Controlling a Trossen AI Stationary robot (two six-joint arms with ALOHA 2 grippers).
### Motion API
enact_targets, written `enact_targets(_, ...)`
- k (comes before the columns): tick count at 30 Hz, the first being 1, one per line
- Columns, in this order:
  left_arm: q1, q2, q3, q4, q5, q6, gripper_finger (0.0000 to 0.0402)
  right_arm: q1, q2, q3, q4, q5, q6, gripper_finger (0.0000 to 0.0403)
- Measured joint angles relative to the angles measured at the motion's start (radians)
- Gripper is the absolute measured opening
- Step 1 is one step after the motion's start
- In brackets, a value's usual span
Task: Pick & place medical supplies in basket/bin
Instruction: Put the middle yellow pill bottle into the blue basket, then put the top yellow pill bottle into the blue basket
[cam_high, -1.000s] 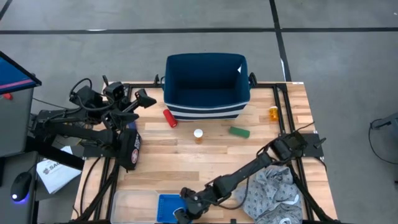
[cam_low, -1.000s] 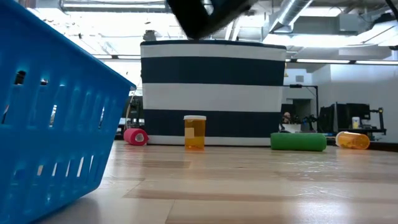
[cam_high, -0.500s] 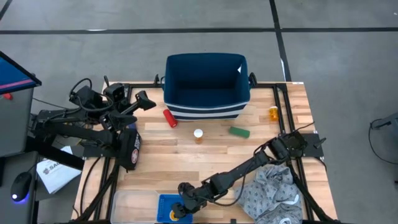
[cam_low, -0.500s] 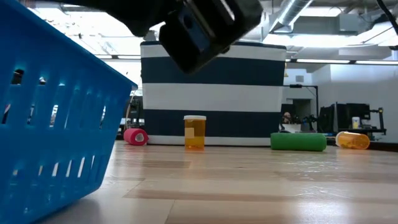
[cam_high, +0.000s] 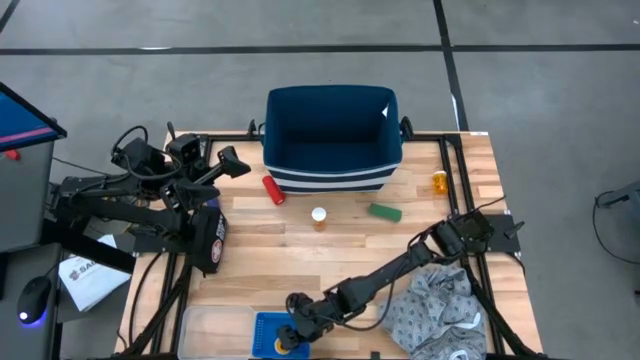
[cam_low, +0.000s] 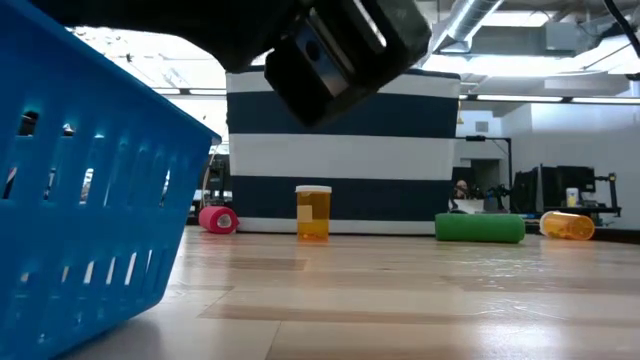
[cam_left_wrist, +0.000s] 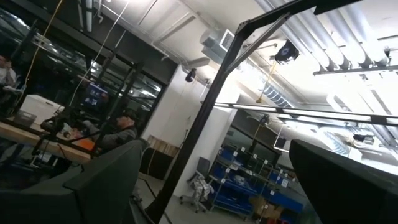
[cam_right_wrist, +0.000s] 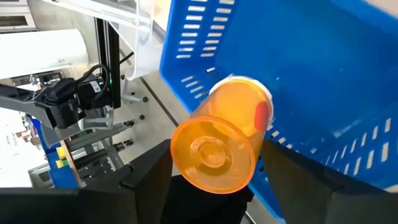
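Plastic is what you are handling here: the orange pill bottle (cam_right_wrist: 221, 149) in the right gripper (cam_high: 288, 338) is likely light, rigid and smooth-walled, so it could twist or slip under a loose pinch. In the right wrist view your two fingers close on its round body near the base, the flat bottom facing the camera and the pale cap end pointing into the blue basket (cam_right_wrist: 323, 74). That mid-body hold looks sound; keep it square across the cylinder, not on the cap. In the high view the gripper sits over the basket at the table's near edge, so the bottle is at or inside the rim, not yet let go.

The remaining supplies lie well apart by the striped navy tub (cam_high: 332, 140): a red cylinder (cam_high: 273, 190), a white-capped bottle (cam_high: 318, 217) standing upright, a green oblong piece (cam_high: 384, 212) and another orange bottle (cam_high: 440, 182) on its side. Expect the lying ones to roll; take them across their width.

The left gripper (cam_high: 232, 161) waits raised over the table's left side with its fingers spread apart and nothing between them.
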Motion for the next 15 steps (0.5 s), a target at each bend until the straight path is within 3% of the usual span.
enact_targets(9,0.000,0.000,0.000,0.000,0.016,-0.003,0.0400,-0.011,-0.015,0.000,-0.035,0.000,-0.038,0.0276)
enact_targets(15,0.000,0.000,0.000,-0.001,0.023,-0.003,0.0400,-0.015,-0.086,-0.001,-0.201,0.002,-0.093,0.0294)
